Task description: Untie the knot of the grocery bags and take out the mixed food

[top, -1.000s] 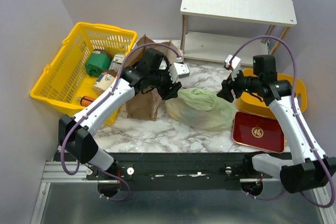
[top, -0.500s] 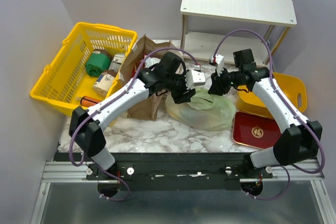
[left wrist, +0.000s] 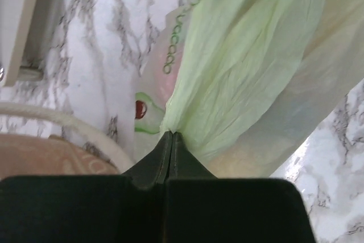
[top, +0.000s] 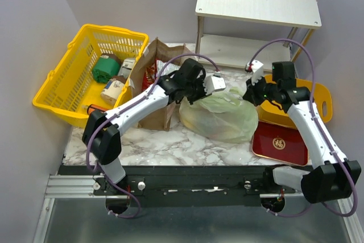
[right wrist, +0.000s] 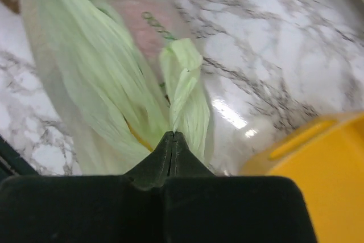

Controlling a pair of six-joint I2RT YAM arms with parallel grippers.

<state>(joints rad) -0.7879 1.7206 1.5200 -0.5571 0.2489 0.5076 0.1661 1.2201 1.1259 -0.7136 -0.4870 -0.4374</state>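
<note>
1. Marble bench up front; the red tray at its near right bears a gold emblem I can't read.
2. Mid-bench lies the green bag, with pinkish and yellow-orange blurs showing through its film.
3. Left gripper is pressed together on a fold of it; right gripper pinches a twisted tail of its top.
4. Looks like the untying step; next, I'd say, draw both holds apart gently so the film doesn't tear.
5. Green lettering on the bag is unreadable.
6. Behind stand the paper bag and basket.

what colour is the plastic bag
The plastic bag is pale translucent green; clearest in left wrist view.
</note>
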